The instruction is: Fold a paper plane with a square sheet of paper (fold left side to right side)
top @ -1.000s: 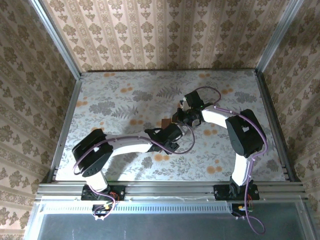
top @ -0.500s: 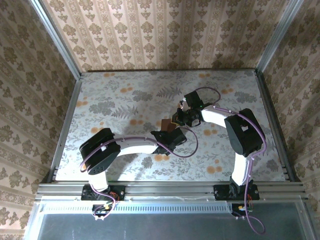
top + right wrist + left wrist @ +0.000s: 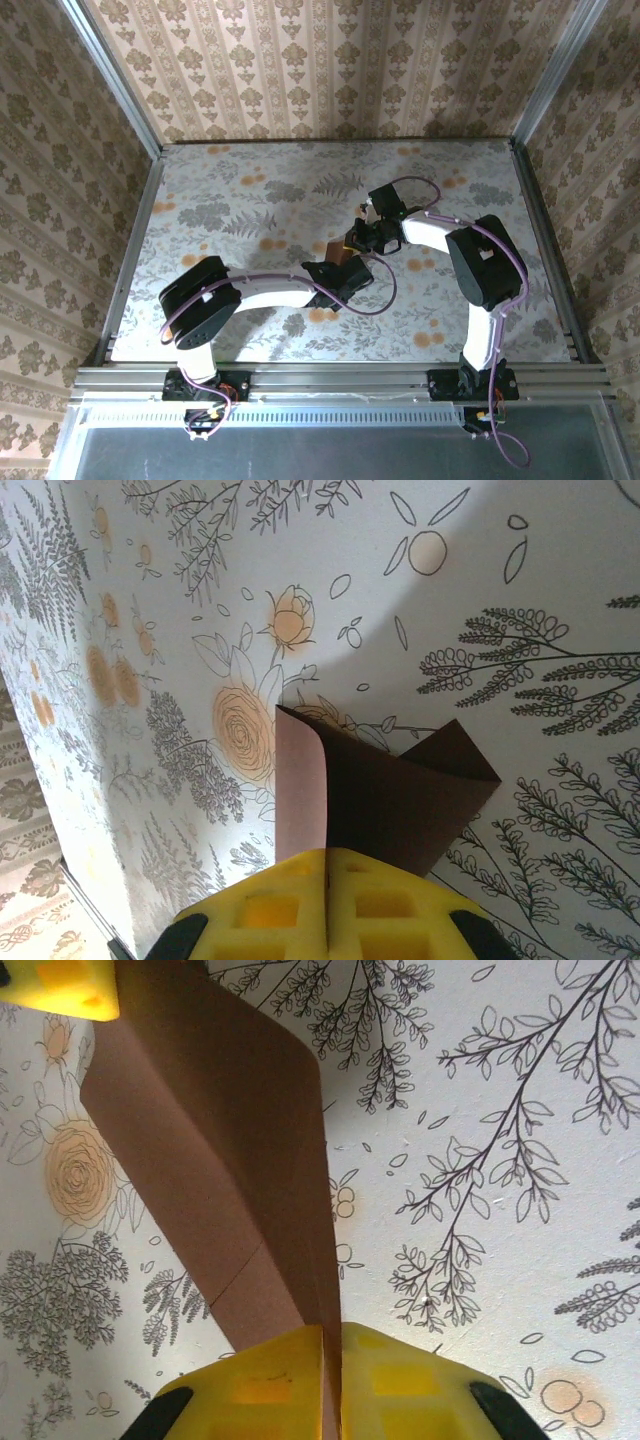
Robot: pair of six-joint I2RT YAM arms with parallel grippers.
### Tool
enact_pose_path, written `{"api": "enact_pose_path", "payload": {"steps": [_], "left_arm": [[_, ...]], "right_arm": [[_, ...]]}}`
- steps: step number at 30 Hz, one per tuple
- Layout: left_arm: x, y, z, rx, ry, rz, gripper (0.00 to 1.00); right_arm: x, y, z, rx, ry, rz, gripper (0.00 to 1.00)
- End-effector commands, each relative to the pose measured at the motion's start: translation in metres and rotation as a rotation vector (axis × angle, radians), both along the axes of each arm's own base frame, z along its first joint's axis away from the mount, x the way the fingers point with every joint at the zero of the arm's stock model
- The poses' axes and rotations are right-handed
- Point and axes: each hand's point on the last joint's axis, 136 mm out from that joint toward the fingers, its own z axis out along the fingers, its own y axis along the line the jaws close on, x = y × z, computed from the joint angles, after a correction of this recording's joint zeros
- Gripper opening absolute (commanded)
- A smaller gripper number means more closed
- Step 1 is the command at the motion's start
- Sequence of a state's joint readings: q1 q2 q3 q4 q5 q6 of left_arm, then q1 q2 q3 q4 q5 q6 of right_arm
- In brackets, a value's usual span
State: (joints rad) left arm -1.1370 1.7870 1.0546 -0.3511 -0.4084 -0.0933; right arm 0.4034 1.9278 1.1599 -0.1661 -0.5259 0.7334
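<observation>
Item: paper [image 3: 336,247], mid-counter [image 3: 200,190], part-folded, curled between arms. Left fingers [image 3: 265,1380] pinched on one edge; right fingers [image 3: 265,905] pinched on another. Handling: light, limp, creases readily, likely tears if tugged; take by edges.

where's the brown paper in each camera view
top external: the brown paper is a small patch mid-table, between the left gripper and the right gripper.
left wrist: the paper runs from top left down into the shut left gripper.
right wrist: the paper sits lower centre, curled over, pinched in the shut right gripper.
shared landmark: the fern-printed table cover beneath it.
</observation>
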Motion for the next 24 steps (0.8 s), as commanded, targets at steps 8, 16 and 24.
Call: {"api": "enact_pose_path", "payload": {"steps": [8, 16, 24], "left_arm": [[0.000, 0.002, -0.003, -0.074, 0.049, 0.027, 0.00], [0.002, 0.005, 0.005, -0.220, 0.118, 0.075, 0.00], [0.009, 0.004, 0.016, -0.506, 0.311, 0.153, 0.00]], "right_arm": [[0.019, -0.036, 0.012, -0.029, -0.027, -0.091, 0.37], [0.024, -0.090, 0.027, -0.069, -0.087, -0.189, 0.49], [-0.001, -0.125, 0.029, -0.078, -0.137, -0.217, 0.51]]}}
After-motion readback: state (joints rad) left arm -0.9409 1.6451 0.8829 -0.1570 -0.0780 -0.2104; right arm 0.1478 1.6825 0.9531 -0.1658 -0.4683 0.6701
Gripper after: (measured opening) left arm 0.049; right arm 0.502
